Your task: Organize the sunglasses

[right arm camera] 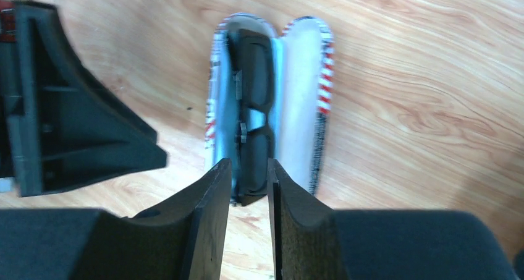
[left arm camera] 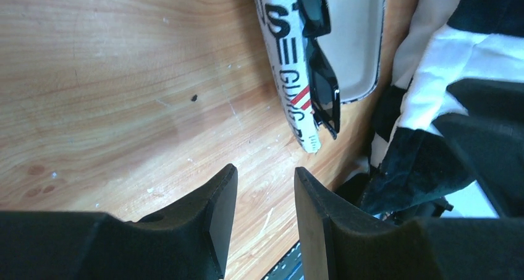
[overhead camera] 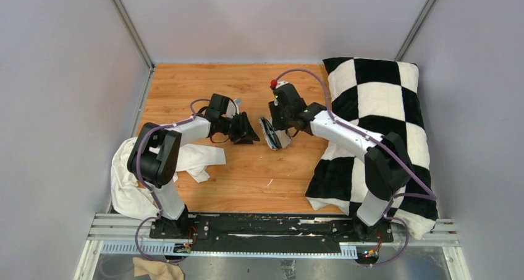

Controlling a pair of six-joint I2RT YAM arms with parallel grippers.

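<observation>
Black sunglasses (right arm camera: 253, 107) lie folded inside the open case (right arm camera: 303, 94) on the wooden surface (overhead camera: 204, 88). We see the right gripper (right arm camera: 249, 187) part open and empty above the case; the left gripper (left arm camera: 266, 193) stands half open, empty, beside the case.

Open printed case (overhead camera: 269, 138) lying mid table (overhead camera: 247, 175); blk/wht checkered cushion (overhead camera: 377, 101), maybe a blanket, along R side; crumpled white cloth (overhead camera: 126, 187) at L edge; tan rag (overhead camera: 151, 269) off near edge.
</observation>
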